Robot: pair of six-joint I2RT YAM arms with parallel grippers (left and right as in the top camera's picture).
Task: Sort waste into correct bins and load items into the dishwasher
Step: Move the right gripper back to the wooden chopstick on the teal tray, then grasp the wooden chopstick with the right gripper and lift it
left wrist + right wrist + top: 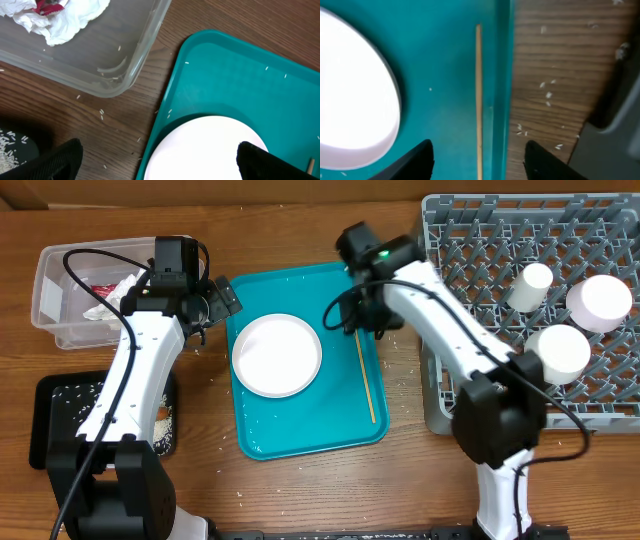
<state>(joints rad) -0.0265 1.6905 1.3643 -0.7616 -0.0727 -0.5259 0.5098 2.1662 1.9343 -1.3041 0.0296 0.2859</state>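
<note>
The large white plate (277, 355) lies on the teal tray (300, 435). A thin wooden stick (366, 375) lies along the tray's right edge. My left gripper (215, 298) is open and empty, held high near the tray's left rim by the plate (210, 145). My right gripper (364, 318) is open and empty, with its fingers (480, 162) on either side of the stick (478, 90). The clear tub (50, 290) holds the crumpled napkin (65, 20) and the red wrapper (47, 6). The grey rack (470, 240) holds the cup (530, 285) and two bowls (600, 302) (558, 352).
The black tray (50, 420) at the front left holds loose rice (160, 425). Rice grains (547, 95) are scattered on the wooden table between the teal tray and the rack, and beside the tub (101, 114).
</note>
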